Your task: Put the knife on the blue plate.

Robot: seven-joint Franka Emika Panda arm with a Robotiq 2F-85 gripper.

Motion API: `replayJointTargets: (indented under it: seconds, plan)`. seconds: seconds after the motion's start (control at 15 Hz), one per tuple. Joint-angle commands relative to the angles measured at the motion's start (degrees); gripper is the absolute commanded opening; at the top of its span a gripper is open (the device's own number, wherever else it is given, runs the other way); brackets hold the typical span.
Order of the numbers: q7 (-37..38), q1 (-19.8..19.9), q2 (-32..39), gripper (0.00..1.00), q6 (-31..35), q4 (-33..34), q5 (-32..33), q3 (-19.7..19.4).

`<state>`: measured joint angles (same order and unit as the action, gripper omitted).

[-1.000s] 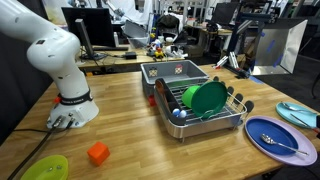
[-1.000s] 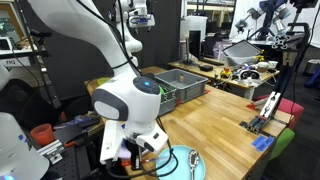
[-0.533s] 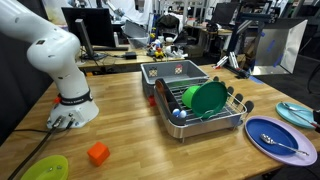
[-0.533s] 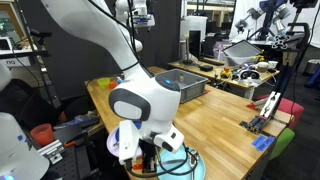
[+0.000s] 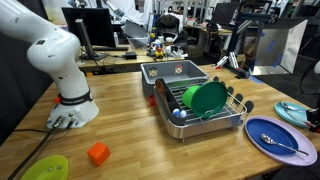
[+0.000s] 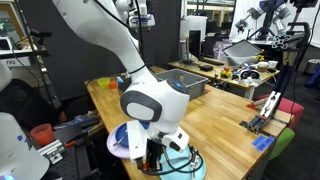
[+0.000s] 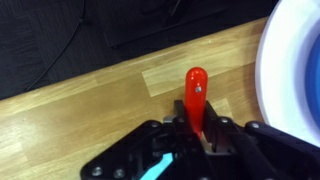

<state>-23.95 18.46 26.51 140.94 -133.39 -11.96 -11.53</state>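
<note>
In the wrist view my gripper (image 7: 200, 128) is shut on the knife (image 7: 195, 95). Its orange-red handle sticks out forward over the wooden table, and the blade is hidden under the jaws. The pale rim of the violet-blue plate (image 7: 296, 70) curves along the right edge of that view, just beside the knife. In an exterior view the blue plate (image 5: 297, 113) lies at the table's far right, where a dark part of my arm enters the frame. In an exterior view the gripper shows below the arm's bulk, at the blue plate's edge (image 6: 192, 166).
A violet-blue plate (image 5: 280, 140) holding a silver utensil lies in front of the blue plate. A dish rack (image 5: 200, 112) holds a green plate (image 5: 208, 98). A grey bin (image 5: 172, 71) stands behind it. An orange block (image 5: 97, 153) and a yellow-green plate (image 5: 45, 168) lie near the table's front.
In an exterior view the arm has swung steadily to the right over the plates. In the other, a dark part of the arm has appeared at the right edge.
</note>
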Motion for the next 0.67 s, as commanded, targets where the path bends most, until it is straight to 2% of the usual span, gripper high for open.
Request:
replayJointTargets:
  seconds: [0.0,0.13,0.2,0.33,0.6]
  plan:
    - [-0.1,2.8,1.1,0.05,-2.4,2.0,0.8,1.9]
    - [-0.3,3.2,1.3,0.05,-2.6,2.2,0.8,2.1]
    - [-0.3,3.5,1.3,0.41,-2.7,2.3,0.8,2.2]
    - [-0.6,3.8,1.1,0.51,-3.1,2.2,0.7,2.3]
    - [-3.4,4.9,-1.5,0.79,-1.2,-0.3,-0.4,3.0]
